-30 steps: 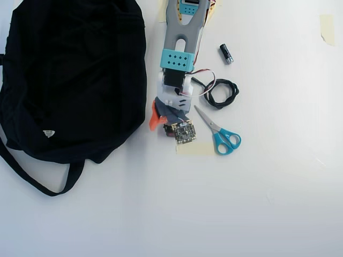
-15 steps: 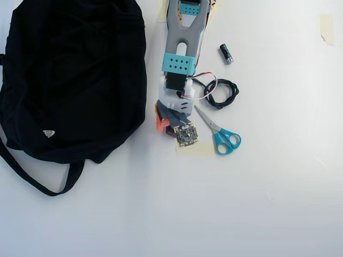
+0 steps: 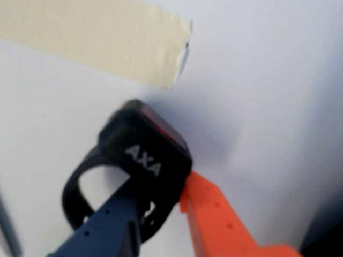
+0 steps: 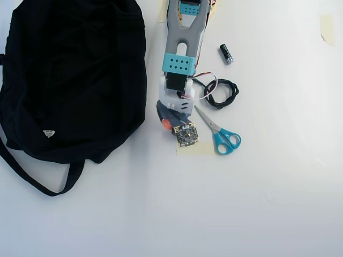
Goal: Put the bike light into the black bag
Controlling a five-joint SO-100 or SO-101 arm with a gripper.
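Between the blue and orange plastic fingers, the gripper clamped the boxy black, red-faced bike light, which pointed toward beige tape.

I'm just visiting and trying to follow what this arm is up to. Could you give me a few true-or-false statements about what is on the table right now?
1. The gripper is closed on the bike light. True; in the wrist view the blue and orange fingers press on it.
2. The bike light is already inside the black bag. False: it sits on the white table, outside the bag.
3. The scissors have teal handles. True.
4. The coiled black cable lies on top of the bag. False: it lies on the table, right of the arm in the overhead view.
5. A small black battery lies on the table. True.
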